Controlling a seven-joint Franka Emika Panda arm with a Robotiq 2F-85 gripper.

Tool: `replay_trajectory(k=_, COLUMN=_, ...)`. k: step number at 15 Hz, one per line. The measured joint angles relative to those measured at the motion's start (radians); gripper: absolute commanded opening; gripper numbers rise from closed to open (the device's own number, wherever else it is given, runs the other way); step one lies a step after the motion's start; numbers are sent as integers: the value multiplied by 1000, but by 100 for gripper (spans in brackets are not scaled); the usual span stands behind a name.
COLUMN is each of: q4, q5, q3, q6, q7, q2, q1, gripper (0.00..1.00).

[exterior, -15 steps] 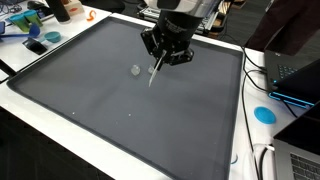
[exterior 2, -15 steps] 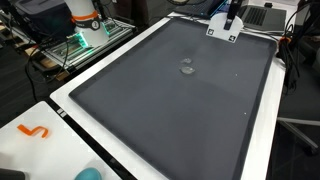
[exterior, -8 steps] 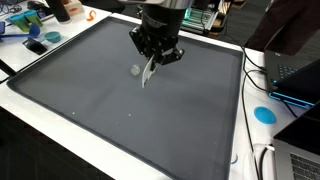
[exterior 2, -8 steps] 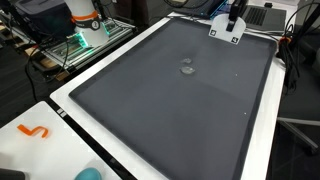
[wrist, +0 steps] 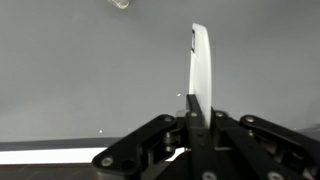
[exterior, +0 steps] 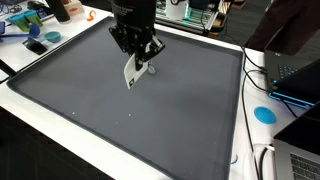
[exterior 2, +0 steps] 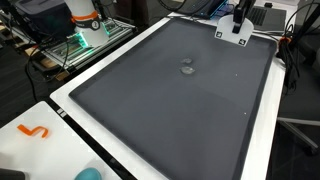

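Above the dark grey matted counter (exterior 2: 150,110), the claw (exterior: 137,57) was clenched on a thin white card (exterior 2: 232,30), not yet set down; a small grey round lump (exterior 2: 187,68) lay to one side of it.

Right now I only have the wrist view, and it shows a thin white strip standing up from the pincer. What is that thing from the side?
Observer: In an exterior view it is a flat white card, turned broad side to the camera. It hangs down from the shut pincer over a dark grey mat.
Operator: And the little blob at the top edge of my picture?
Observer: That is a small pale round thing. In an exterior view it lies on the mat, well inside the mat's rims and apart from the card.
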Motion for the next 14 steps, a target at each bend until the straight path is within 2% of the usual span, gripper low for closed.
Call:
replay_trajectory(k=7, q4=-88, q5=74, q3=1, q6=50, q7=-104, q2=-62, q1=-60, gripper=1)
replay_trajectory(k=14, q4=-219, q5=123, q3=1, q6=165, q7=-193, q2=-141, q1=-102, gripper=1)
